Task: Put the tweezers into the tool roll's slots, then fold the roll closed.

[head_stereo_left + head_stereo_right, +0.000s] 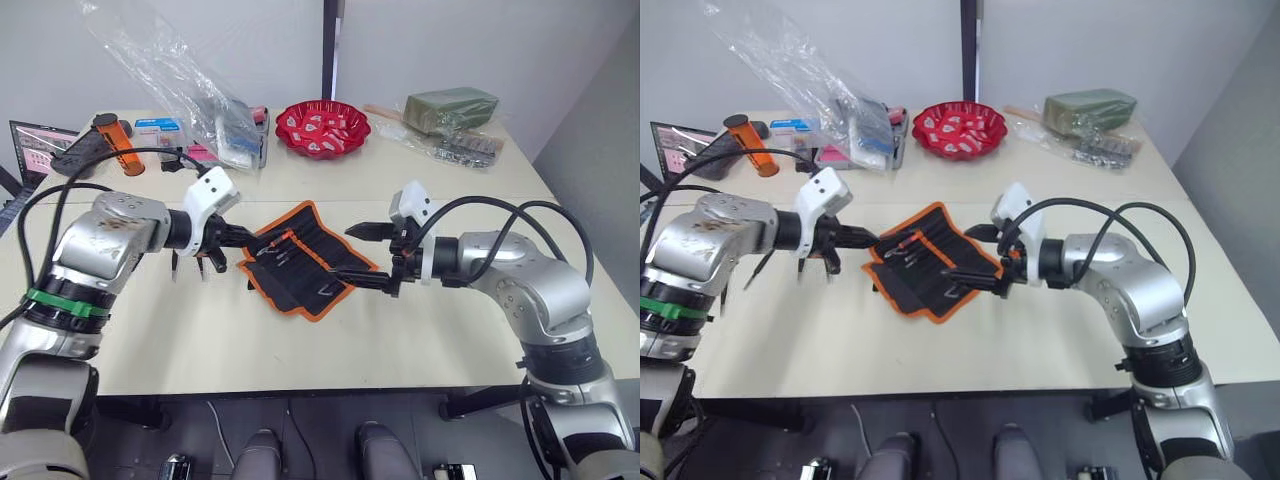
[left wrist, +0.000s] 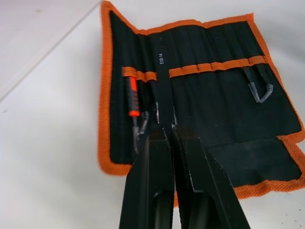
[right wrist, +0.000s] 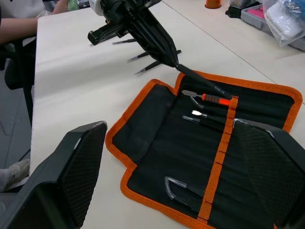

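Tool roll [image 1: 300,258] lies open on the table [image 1: 430,330], inner face up, orange strip of slots [image 2: 209,68] running across it, roughly mid-table between both arms. Step in hand: slotting tweezers. Left gripper [image 2: 167,136] is clamped narrow on one black tweezer [image 2: 164,90], far end still above the orange strip at the roll's left-arm end, just beside a red-handled tool [image 2: 134,98] and another tweezer already seated there. A curved tweezer [image 2: 259,88] sits in a slot at the roll's opposite end. More loose tweezers [image 3: 152,59] lie on the table just off the roll, near the left arm. Right gripper [image 1: 362,252] hovers at the roll's right-arm edge, jaws spread wide, holding nothing. Next, prob: push the held tweezer down into a slot, let go, then fetch the loose ones. Needs straight alignment w/ the pocket; the roll may slide, so the right gripper could pin it. Fold not yet begun.
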Tool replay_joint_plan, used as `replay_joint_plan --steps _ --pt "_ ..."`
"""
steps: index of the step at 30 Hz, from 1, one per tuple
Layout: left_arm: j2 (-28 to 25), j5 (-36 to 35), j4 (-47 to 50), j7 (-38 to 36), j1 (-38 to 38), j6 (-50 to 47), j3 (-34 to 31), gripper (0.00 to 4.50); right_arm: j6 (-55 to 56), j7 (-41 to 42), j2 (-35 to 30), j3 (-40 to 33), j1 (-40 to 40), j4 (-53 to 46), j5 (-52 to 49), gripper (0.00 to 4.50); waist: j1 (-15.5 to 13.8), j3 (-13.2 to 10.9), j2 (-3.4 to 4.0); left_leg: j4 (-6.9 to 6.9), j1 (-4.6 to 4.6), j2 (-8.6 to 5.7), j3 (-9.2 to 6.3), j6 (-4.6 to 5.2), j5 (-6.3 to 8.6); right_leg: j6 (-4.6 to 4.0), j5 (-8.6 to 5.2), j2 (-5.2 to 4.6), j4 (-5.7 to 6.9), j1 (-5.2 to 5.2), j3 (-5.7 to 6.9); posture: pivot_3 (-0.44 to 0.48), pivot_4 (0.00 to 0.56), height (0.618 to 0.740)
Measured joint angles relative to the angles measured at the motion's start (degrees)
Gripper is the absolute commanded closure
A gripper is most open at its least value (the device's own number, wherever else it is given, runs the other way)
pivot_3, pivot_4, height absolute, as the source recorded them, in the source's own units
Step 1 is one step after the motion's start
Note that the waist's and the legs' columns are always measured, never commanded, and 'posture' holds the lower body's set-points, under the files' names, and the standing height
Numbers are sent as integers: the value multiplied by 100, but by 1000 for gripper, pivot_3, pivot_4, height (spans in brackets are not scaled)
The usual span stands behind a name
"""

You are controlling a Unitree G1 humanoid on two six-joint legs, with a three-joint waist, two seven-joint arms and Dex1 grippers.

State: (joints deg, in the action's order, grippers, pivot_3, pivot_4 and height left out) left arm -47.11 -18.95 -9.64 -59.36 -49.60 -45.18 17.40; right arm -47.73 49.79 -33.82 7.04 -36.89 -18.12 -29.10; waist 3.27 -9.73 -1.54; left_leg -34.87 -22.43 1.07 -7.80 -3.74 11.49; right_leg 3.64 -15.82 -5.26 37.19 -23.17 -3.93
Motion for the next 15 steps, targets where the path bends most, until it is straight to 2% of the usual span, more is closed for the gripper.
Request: replay_joint_plan --steps 5,11,15 --pt "459 322 -267 36 -4 1 200 4482 101 -71 -102 175 77 168 331 0 -17 0 -1 -6 -4 -1 0 0 0 0 0 -1 1 0 0 0 150 740" --pt "695 603 -437 134 -27 13 201 4482 73 -213 -126 190 120 209 434 0 -21 -1 -1 -9 -5 -1 -1 1 -1 0 0 -1 2 -1 0 0 150 740" --pt "855 613 -486 177 -93 -23 151 4500 31 -474 259 176 142 493 431 1166 -27 -1 -2 -10 -6 -1 -1 1 -1 0 0 -1 3 -1 0 0 150 740"
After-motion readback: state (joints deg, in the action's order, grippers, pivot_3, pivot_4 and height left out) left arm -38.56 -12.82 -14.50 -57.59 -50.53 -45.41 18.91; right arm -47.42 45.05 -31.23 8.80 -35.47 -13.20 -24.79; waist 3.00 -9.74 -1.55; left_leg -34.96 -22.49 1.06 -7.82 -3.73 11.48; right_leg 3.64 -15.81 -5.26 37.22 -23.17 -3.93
